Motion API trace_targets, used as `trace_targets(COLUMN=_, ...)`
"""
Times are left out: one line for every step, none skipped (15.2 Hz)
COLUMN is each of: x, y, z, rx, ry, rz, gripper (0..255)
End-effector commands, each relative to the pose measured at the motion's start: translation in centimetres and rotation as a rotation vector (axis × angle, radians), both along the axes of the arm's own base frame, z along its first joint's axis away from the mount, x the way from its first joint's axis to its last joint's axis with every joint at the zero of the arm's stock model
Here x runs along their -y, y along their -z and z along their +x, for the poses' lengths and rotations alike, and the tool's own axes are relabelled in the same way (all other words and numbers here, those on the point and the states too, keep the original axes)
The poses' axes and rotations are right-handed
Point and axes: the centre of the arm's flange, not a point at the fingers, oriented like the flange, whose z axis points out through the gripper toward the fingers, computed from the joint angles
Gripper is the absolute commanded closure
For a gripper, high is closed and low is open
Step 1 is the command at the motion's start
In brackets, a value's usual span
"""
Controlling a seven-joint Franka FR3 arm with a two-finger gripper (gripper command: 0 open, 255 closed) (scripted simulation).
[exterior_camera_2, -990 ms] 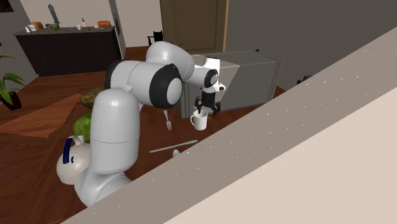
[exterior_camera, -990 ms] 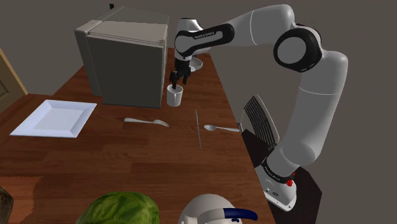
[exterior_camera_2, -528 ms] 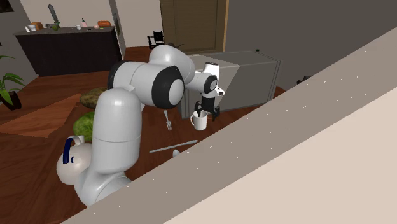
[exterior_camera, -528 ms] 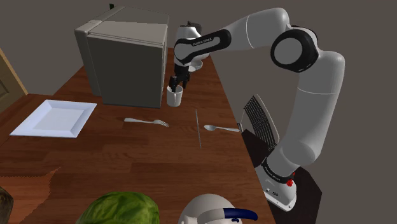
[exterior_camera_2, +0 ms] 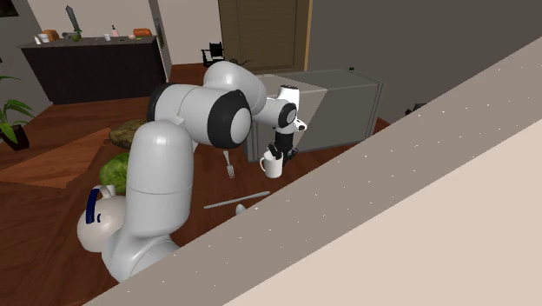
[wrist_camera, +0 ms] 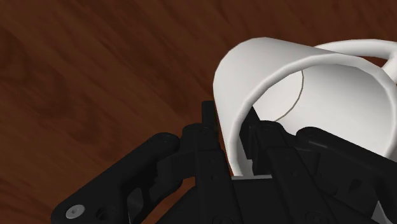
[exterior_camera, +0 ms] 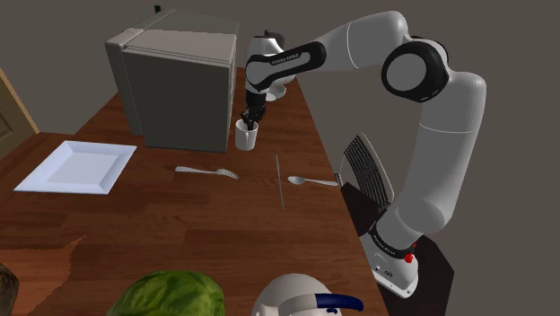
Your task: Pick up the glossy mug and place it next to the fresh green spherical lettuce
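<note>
I've got the gripper [exterior_camera: 250, 118] pointing down at the upper middle of the shoulder view, jaws clenched on the wall of the white mug [exterior_camera: 246, 136]. In the wrist view the gripper [wrist_camera: 235, 137] has the rim of the mug [wrist_camera: 331, 95] running down between the black jaws, one inside and one outside. The mug looks upright with its base on the brown wood table [exterior_camera: 179, 220], just beside the right front corner of a grey box [exterior_camera: 179, 90]. In the second exterior view the gripper [exterior_camera_2: 280, 152] sits over the mug [exterior_camera_2: 273, 165] at frame centre, handle toward that view's left. Going out across the shoulder view: a fork [exterior_camera: 206, 171] lies below and left of the mug, a thin rod [exterior_camera: 279, 179] and a spoon [exterior_camera: 312, 181] below and right. A white square plate [exterior_camera: 76, 166] is at the left edge. The green lettuce [exterior_camera: 170, 296] is at the bottom edge, well apart from the mug, with a white jug with a blue handle [exterior_camera: 301, 301] just beside it on the right.
</note>
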Motion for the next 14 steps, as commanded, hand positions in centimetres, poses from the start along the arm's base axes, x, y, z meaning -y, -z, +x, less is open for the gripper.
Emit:
trace_targets(x=0.0, y=0.0, z=0.0, rx=0.000, ry=0.000, rz=0.000, gripper=255)
trace_targets(x=0.0, y=0.0, z=0.0, rx=0.000, ry=0.000, rz=0.000, gripper=255)
trace_targets(x=0.0, y=0.0, z=0.0, rx=0.000, ry=0.000, rz=0.000, gripper=255)
trace_targets(x=0.0, y=0.0, z=0.0, rx=0.000, ry=0.000, rz=0.000, gripper=255)
trace_targets(x=0.0, y=0.0, z=0.0, rx=0.000, ry=0.000, rz=0.000, gripper=255)
trace_targets(x=0.0, y=0.0, z=0.0, rx=0.000, ry=0.000, rz=0.000, gripper=255)
trace_targets(x=0.0, y=0.0, z=0.0, rx=0.000, ry=0.000, rz=0.000, gripper=255)
trace_targets(x=0.0, y=-0.5, z=0.0, rx=0.000, ry=0.000, rz=0.000, gripper=255)
trace_targets(x=0.0, y=-1.1, z=0.0, rx=0.000, ry=0.000, rz=0.000, gripper=255)
trace_targets(x=0.0, y=-1.6, z=0.0, rx=0.000, ry=0.000, rz=0.000, gripper=255)
trace_targets(x=0.0, y=-2.1, z=0.0, rx=0.000, ry=0.000, rz=0.000, gripper=255)
trace_targets(x=0.0, y=-2.6, z=0.0, rx=0.000, ry=0.000, rz=0.000, gripper=255)
trace_targets(x=0.0, y=-3.2, z=0.0, rx=0.000, ry=0.000, rz=0.000, gripper=255)
trace_targets(x=0.0, y=-3.7, z=0.0, rx=0.000, ry=0.000, rz=0.000, gripper=255)
